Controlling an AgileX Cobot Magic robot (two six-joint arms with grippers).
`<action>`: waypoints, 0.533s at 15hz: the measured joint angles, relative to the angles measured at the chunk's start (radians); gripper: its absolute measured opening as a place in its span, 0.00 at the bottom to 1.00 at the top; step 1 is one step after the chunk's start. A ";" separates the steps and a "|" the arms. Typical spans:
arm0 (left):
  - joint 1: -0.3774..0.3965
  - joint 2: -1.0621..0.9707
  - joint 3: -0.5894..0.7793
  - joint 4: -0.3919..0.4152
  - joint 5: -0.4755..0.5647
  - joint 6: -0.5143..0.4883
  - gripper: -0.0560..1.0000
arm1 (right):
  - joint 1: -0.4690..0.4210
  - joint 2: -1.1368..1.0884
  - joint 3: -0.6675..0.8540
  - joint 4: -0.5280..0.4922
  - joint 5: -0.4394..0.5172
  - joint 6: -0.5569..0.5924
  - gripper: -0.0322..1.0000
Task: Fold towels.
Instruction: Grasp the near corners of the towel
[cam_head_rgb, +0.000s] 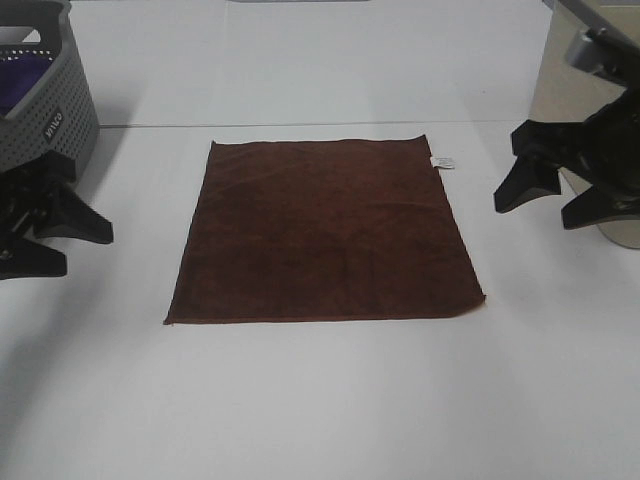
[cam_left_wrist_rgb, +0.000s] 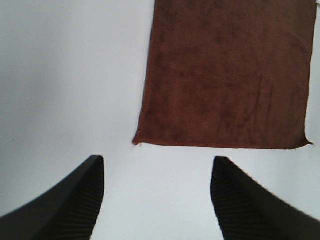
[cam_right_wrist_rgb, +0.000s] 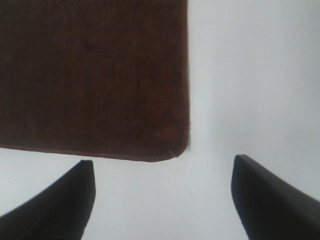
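The dark brown towel (cam_head_rgb: 325, 232) lies flat and unfolded in the middle of the white table, with a small white tag (cam_head_rgb: 442, 161) at its far right corner. My left gripper (cam_head_rgb: 78, 207) is open and empty, left of the towel and apart from it. My right gripper (cam_head_rgb: 534, 192) is open and empty, right of the towel near its far right corner. The left wrist view shows the towel (cam_left_wrist_rgb: 227, 75) beyond my open left gripper (cam_left_wrist_rgb: 157, 192). The right wrist view shows a towel corner (cam_right_wrist_rgb: 95, 75) beyond my open right gripper (cam_right_wrist_rgb: 162, 197).
A grey perforated basket (cam_head_rgb: 40, 105) with a purple cloth (cam_head_rgb: 20, 80) inside stands at the far left. A tall pale container (cam_head_rgb: 580, 90) stands at the far right behind my right arm. White table (cam_head_rgb: 320, 400) surrounds the towel.
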 joint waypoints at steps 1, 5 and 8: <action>0.000 0.065 -0.040 -0.040 0.026 0.041 0.62 | 0.000 0.056 -0.033 0.041 0.040 -0.041 0.73; 0.000 0.252 -0.137 -0.109 0.099 0.131 0.69 | -0.024 0.217 -0.096 0.153 0.089 -0.159 0.73; 0.000 0.388 -0.191 -0.151 0.138 0.186 0.72 | -0.142 0.361 -0.101 0.350 0.135 -0.358 0.73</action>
